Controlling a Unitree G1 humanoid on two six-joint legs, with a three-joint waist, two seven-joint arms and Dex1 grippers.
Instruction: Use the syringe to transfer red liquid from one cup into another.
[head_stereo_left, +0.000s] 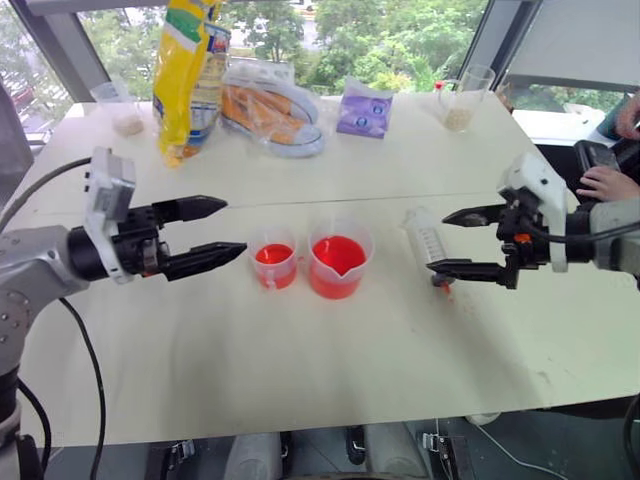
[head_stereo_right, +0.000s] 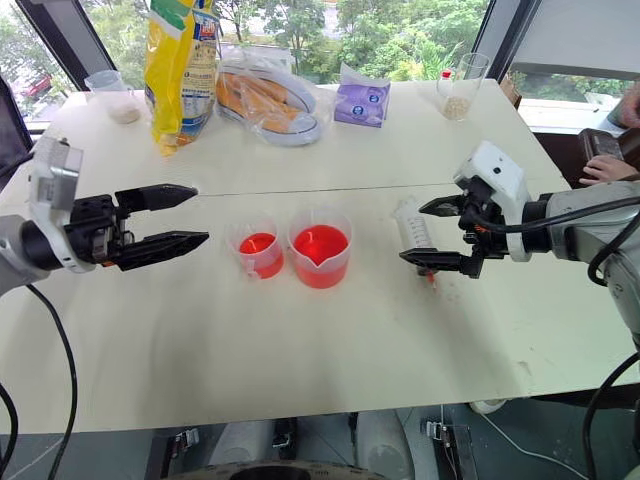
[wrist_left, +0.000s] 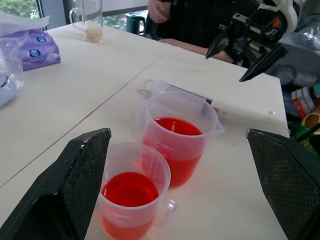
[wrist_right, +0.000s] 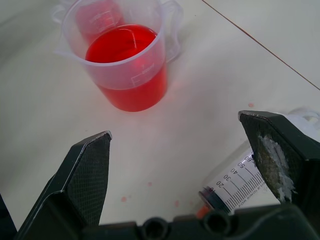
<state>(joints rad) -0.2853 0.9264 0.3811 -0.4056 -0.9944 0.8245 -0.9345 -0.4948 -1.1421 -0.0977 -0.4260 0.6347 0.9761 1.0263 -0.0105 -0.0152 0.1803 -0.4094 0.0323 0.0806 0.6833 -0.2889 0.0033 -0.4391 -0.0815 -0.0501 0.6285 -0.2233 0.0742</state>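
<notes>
Two clear cups stand side by side mid-table, both holding red liquid (head_stereo_left: 338, 254). The wider spouted beaker (head_stereo_left: 339, 259) is on the right, the smaller narrow cup (head_stereo_left: 274, 258) on the left. The syringe (head_stereo_left: 426, 241) lies flat on the table to the right of the beaker, its orange tip towards the front edge. My right gripper (head_stereo_left: 459, 241) hovers open just above and beside the syringe, nothing between its fingers. My left gripper (head_stereo_left: 228, 229) is open too, pointing at the small cup from the left, a short gap away. In the right wrist view the syringe barrel (wrist_right: 236, 182) lies under one finger.
At the back of the table are a yellow bag (head_stereo_left: 187, 75), a plastic bag of bread (head_stereo_left: 272, 111), a purple tissue pack (head_stereo_left: 364, 109) and glasses with beige grains (head_stereo_left: 460, 101) (head_stereo_left: 121, 107). A person's hand (head_stereo_left: 607, 183) rests at the right edge. Small red drops dot the table near the syringe tip.
</notes>
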